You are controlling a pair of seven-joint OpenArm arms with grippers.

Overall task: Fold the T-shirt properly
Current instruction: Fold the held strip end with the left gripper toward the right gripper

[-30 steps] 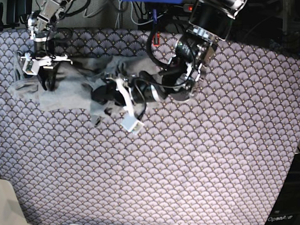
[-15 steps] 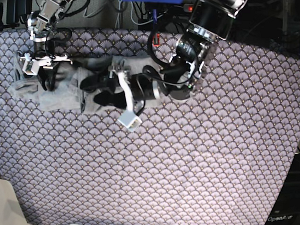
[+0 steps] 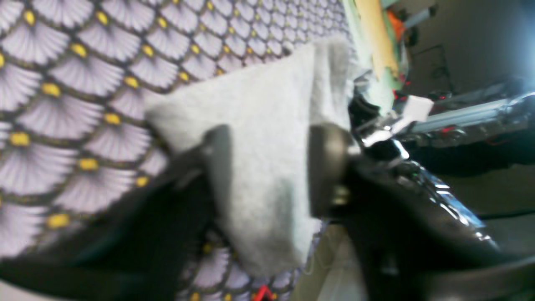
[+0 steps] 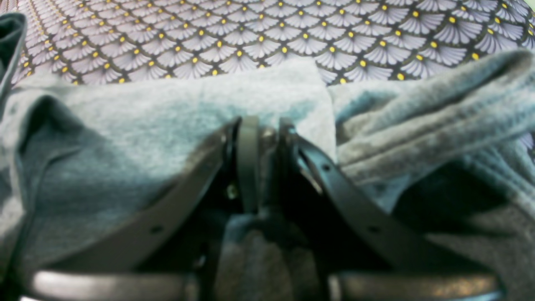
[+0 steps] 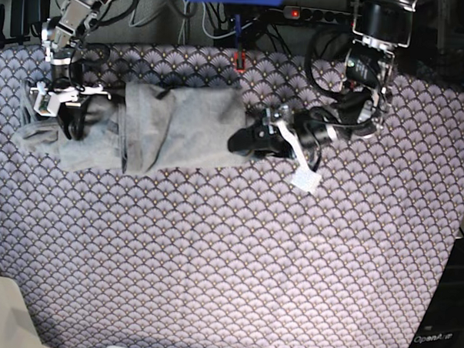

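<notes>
On the far left part of the table [image 5: 290, 261], the T-shirt [image 5: 172, 129] lies in a band with its long axis running left to right, the right tool [image 5: 61, 109] clamped on its left end and the left tool [image 5: 241, 140] straddling its right edge, fingers [image 3: 217, 167] apart.

Overhead base view; two close wrist views, all sharing the T-shirt [image 5: 176, 125].
</notes>
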